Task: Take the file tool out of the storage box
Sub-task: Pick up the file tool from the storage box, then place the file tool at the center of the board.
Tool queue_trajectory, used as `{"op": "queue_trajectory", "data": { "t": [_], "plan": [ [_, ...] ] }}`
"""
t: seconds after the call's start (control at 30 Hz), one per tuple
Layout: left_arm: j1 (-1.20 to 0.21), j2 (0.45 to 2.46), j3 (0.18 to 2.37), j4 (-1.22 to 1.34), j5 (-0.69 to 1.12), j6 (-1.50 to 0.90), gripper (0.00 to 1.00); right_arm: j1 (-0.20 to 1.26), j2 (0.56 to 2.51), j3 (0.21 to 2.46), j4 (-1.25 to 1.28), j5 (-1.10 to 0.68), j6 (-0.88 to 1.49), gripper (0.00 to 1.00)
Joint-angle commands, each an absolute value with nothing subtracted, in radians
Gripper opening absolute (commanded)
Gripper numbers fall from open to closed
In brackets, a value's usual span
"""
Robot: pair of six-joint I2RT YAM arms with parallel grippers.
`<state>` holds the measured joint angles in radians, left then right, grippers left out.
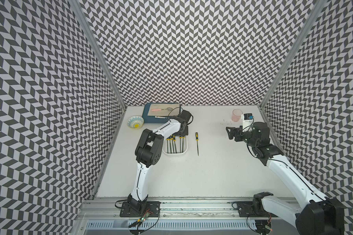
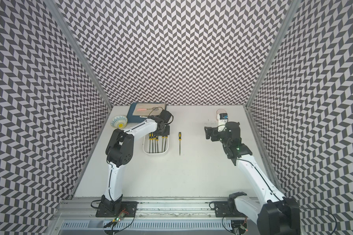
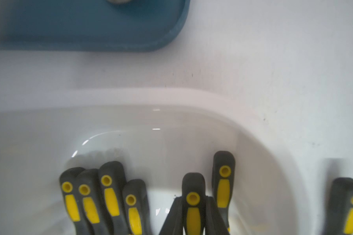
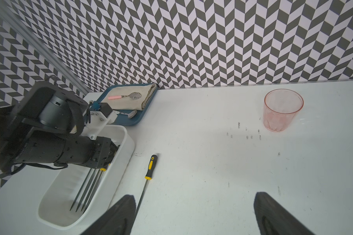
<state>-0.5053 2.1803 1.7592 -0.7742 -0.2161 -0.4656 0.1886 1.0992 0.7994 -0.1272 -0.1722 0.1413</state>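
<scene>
While shut on one handle, left fingers (image 3: 172, 219): pinching file tool (image 3: 193, 203) inside storage box (image 3: 171, 97); raise straight, clear of neighbouring handles (image 3: 110, 183) and rim.
Loose file (image 1: 197, 142): flat on worktop (image 1: 212, 173), beside box; set down parallel.
Right fingers (image 4: 120, 215): wide apart, empty; leave aside.

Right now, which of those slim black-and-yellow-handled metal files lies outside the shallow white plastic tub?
The lone black-and-yellow-handled file flat on the white table, apart from the white plastic tub; all others lie inside it.
</scene>
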Motion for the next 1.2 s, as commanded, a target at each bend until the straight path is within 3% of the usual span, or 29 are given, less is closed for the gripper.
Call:
{"op": "queue_trajectory", "data": {
  "t": [0.0,0.43,1.17],
  "plan": [
    [-0.512,2.100,1.825,-0.821,-0.245,-0.473,0.05,0.197,1.086,0.790,-0.087,-0.167,0.142,0.95],
    [-0.583,2.110,2.102,-0.916,-0.237,-0.532,0.02,0.197,1.026,0.774,-0.074,-0.160,0.159,0.95],
    [-0.751,2.317,2.152,-0.792,-0.193,-0.679,0.00,0.195,0.905,0.709,-0.058,-0.107,0.195,0.96]
  ]
}}
